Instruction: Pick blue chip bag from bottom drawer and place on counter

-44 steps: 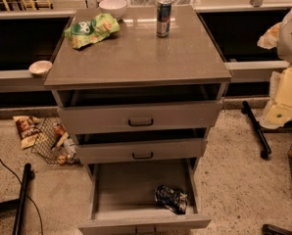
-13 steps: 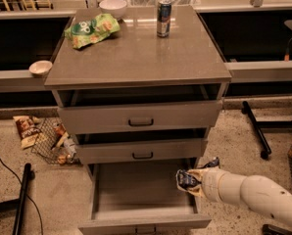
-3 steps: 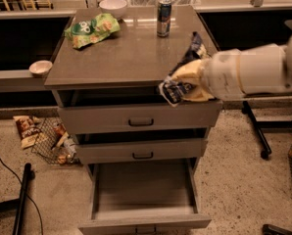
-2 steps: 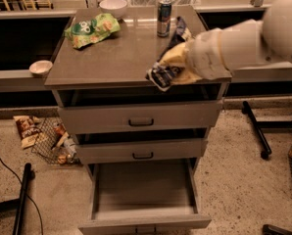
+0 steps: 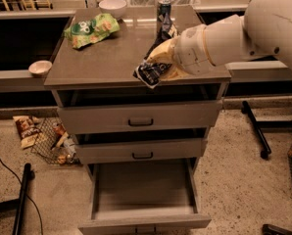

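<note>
My gripper point(image 5: 158, 65) is shut on the blue chip bag point(image 5: 149, 73) and holds it just above the front right part of the counter point(image 5: 107, 58). The white arm reaches in from the right. The bag is small, dark and crumpled, with pale markings. The bottom drawer point(image 5: 141, 192) is pulled wide open and nothing shows inside it. The two drawers above it are slightly ajar.
On the counter are a green and yellow bag point(image 5: 91, 30), a white bowl point(image 5: 112, 7) and a dark can point(image 5: 163, 14). A small bowl point(image 5: 40, 68) sits on the pale ledge at left. A brown snack packet point(image 5: 26, 130) and a wire basket point(image 5: 55, 141) lie on the floor.
The bag went from the bottom drawer up to counter height in my gripper. Over the last second the arm has moved it left and over the counter's front right part.
</note>
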